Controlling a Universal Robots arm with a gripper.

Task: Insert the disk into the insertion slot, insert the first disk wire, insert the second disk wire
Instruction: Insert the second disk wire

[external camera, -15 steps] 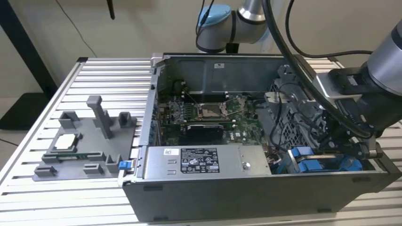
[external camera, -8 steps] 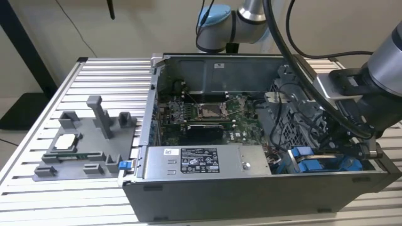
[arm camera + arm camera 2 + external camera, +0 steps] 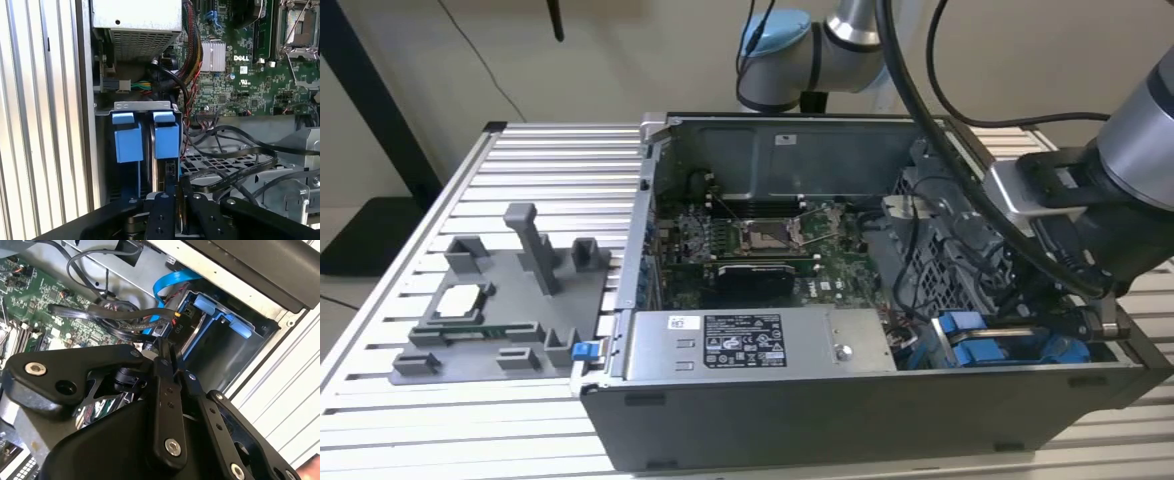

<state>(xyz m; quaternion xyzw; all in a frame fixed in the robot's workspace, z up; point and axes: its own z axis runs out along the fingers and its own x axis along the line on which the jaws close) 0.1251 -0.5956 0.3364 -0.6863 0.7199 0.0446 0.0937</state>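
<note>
The insertion slot point(image 3: 142, 106) is a grey metal bay with blue tabs point(image 3: 166, 140) in the case's near right corner point(image 3: 994, 350). A thin silver edge of the disk point(image 3: 152, 160) stands between the blue tabs, down in the bay. In both wrist views my gripper point(image 3: 179, 192) point(image 3: 170, 352) hangs right over the bay's end, its black fingers point(image 3: 162, 385) drawn together. A black wire connector point(image 3: 177, 326) with red, yellow and black leads sits at the fingertips, against the disk's end. How deep it is seated is hidden.
The open computer case point(image 3: 854, 420) stands on a slatted aluminium table point(image 3: 454, 430). A silver power supply box point(image 3: 747, 345) lies beside the bay. Loose black cables point(image 3: 235, 145) and a blue ribbon cable point(image 3: 167, 282) cross nearby. A grey fixture point(image 3: 507, 300) stands at the exterior view's left.
</note>
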